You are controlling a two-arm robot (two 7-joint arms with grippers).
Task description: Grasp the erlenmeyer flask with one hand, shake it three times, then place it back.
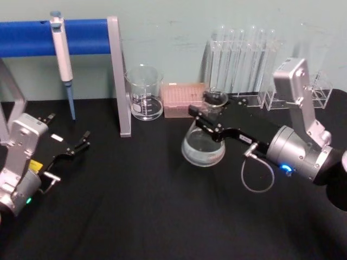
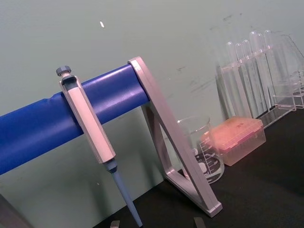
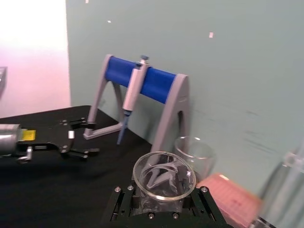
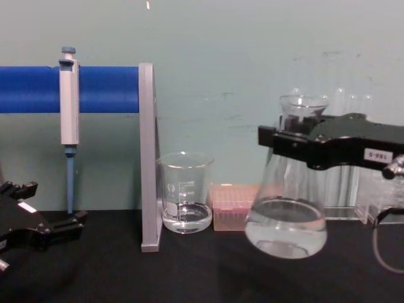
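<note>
The right gripper is clamped around the narrow neck of the erlenmeyer flask. From the chest view the flask hangs tilted, its base apparently clear of the black table, with a shallow pool of clear liquid in the bottom. That grip is what I'd worry about. It is smooth glass held only at the neck, so a sharp shake might let it slide or twist in the jaws. The mouth is open, so a wide swing could slosh liquid out. There isn't much room behind it either. The pink pipette tip box and the test tubes stand near, just beyond the flask, and a careless stroke could clip them. If it goes back down tilted like this, it might land on its edge and rock. The left gripper is held above the table well off to the left, fingers spread and holding nothing. By my count there is one flask, one glass beaker, one pipette hanging on one blue-barred stand, one tip box and two grippers. There are five or six test tubes; I can't tell exactly.
</note>
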